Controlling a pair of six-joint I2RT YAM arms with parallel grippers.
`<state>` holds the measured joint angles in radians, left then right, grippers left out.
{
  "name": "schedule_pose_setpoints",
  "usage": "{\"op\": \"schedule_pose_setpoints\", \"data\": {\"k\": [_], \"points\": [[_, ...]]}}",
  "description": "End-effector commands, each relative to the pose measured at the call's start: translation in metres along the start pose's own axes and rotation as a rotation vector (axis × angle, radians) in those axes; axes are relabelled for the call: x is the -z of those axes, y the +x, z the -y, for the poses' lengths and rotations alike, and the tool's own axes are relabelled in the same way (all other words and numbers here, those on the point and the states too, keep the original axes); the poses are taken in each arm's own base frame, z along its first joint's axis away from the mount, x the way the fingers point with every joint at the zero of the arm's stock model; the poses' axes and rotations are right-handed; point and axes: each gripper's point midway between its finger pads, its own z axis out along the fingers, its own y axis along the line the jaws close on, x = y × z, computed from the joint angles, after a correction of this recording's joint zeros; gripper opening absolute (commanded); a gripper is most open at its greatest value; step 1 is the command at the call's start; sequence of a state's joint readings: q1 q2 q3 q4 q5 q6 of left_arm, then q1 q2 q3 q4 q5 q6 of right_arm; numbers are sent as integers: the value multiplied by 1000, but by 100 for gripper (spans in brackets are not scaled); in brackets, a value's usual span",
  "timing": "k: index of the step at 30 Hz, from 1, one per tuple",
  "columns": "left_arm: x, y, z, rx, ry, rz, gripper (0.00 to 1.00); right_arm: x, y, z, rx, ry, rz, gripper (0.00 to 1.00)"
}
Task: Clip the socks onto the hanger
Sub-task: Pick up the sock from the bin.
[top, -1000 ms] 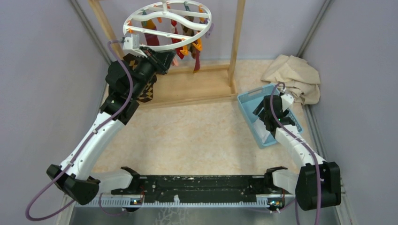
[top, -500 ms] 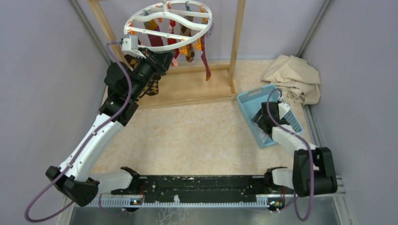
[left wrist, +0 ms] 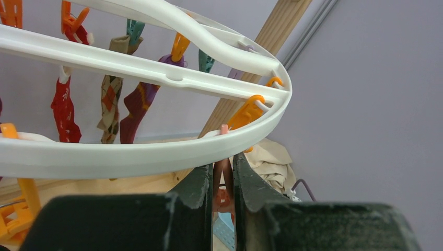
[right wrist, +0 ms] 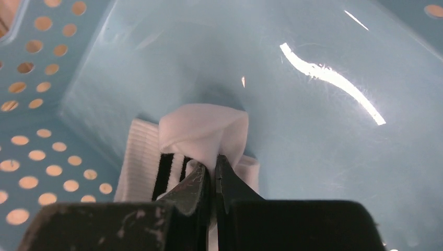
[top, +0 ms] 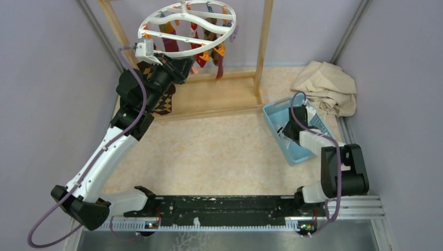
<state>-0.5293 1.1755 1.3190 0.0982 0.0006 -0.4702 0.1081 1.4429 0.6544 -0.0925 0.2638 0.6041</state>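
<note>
The white ring hanger (top: 185, 29) hangs from the wooden frame, with orange and teal pegs on it. Red (left wrist: 65, 112), diamond-check (left wrist: 111, 104) and purple (left wrist: 138, 107) socks are clipped to it. My left gripper (left wrist: 223, 178) is just under the near rim of the hanger (left wrist: 130, 154), shut on a salmon peg (left wrist: 224, 193). In the top view the left gripper (top: 185, 65) sits under the ring's front edge. My right gripper (right wrist: 214, 167) is down inside the blue basket (right wrist: 324, 136), shut on a fold of a white sock with black stripes (right wrist: 203, 128).
The blue basket (top: 271, 123) stands at the right, with a crumpled beige cloth (top: 326, 86) behind it. The wooden pole frame (top: 264, 47) and its base board stand at the back. A diamond-check sock (top: 164, 102) shows behind the left arm.
The right arm has dipped into the basket and its gripper has gone from open to shut on the white sock. One hanging sock swung out and back. The left gripper has kept its hold.
</note>
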Motion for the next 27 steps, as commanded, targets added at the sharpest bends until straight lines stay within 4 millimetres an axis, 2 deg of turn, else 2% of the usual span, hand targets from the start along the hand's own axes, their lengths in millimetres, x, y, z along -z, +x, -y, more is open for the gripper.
{"op": "schedule_pose_setpoints", "data": {"k": [1,5,7,10,15,21,24,27], "points": [[5,15,6,-1,34,-67,10,28,-18,-10,27,-83,44,0],[4,18,5,1,35,-75,10,79,-70,-32,27,-209,210,0],[4,18,7,2,40,-74,10,116,-95,-46,40,-319,317,0],[4,19,6,3,40,-76,10,151,-110,-60,29,-438,388,0],[4,17,6,-5,35,-72,10,177,-106,-85,42,-588,324,0],[4,15,6,-8,35,-68,10,212,-92,-123,127,-895,316,0],[4,16,7,-5,40,-72,10,213,-83,-135,205,-938,304,0],[3,17,8,-2,46,-75,10,197,-65,-141,308,-846,277,0]]}}
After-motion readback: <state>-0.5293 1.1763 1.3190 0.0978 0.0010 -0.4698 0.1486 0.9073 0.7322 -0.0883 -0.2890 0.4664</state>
